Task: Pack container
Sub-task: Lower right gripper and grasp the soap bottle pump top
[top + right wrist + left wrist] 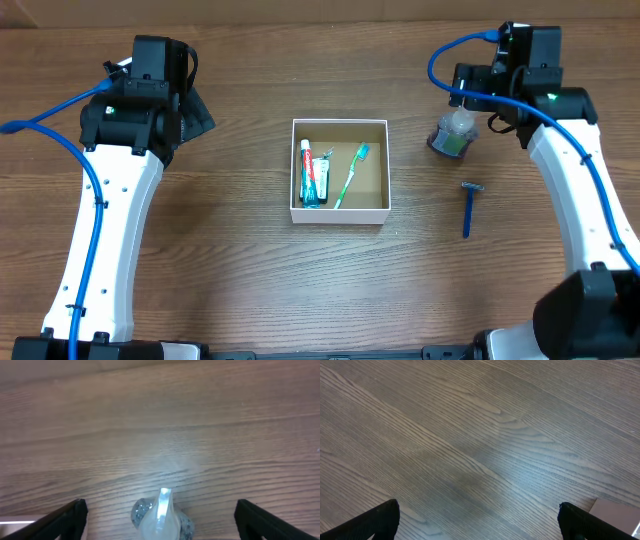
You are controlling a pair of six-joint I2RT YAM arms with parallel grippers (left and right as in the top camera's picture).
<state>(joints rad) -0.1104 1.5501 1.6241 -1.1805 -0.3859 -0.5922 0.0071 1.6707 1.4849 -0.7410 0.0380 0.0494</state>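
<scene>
The container (380, 210), a shallow square cardboard box with white walls and a brown inside, sits mid-table. It holds a toothpaste tube (315, 180), a small dark item with a white label (305, 162) and a green toothbrush (352, 172). A small clear bottle with a green label (454, 132) stands to the right of the box. In the right wrist view its pump top (161, 517) lies between my open right gripper's (160, 520) fingers, not touched. A blue razor (468, 207) lies below the bottle. My left gripper (480, 520) is open and empty over bare wood at the far left.
A corner of the container's wall (617, 512) shows at the lower right of the left wrist view. Blue cables run along both arms. Wooden tabletop surrounds the box.
</scene>
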